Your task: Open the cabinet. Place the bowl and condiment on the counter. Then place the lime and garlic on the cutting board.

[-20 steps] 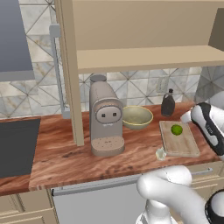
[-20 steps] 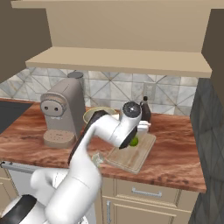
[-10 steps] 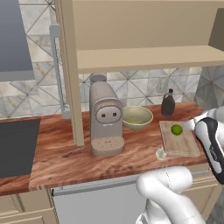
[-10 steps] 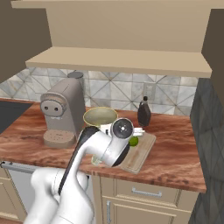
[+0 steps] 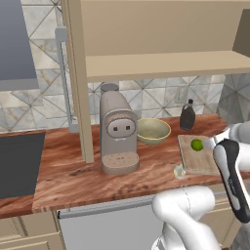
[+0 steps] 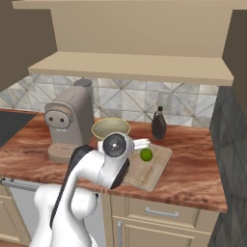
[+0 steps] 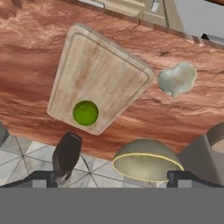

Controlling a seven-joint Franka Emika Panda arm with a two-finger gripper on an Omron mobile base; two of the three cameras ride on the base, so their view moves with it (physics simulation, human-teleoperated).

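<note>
Reddish counter [image 5: 73, 180] holds one bowl [image 5: 153, 130], one condiment [image 5: 187, 116], one lime [image 7: 85, 113]; end effector [image 7: 111, 177] wide.

The cabinet [image 5: 146, 58] stood open. On the reddish wood surface [image 5: 73, 176] sat the olive bowl [image 5: 153, 131] and dark bottle [image 5: 187, 116]. The lime [image 7: 85, 112] lay on the board [image 7: 98, 76]; the pale garlic [image 7: 177, 78] lay just off its corner, possibly touching the edge.

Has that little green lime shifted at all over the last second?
No. The lime sits on the same spot of the cutting board, near its back edge, in front of the dark bottle.
</note>
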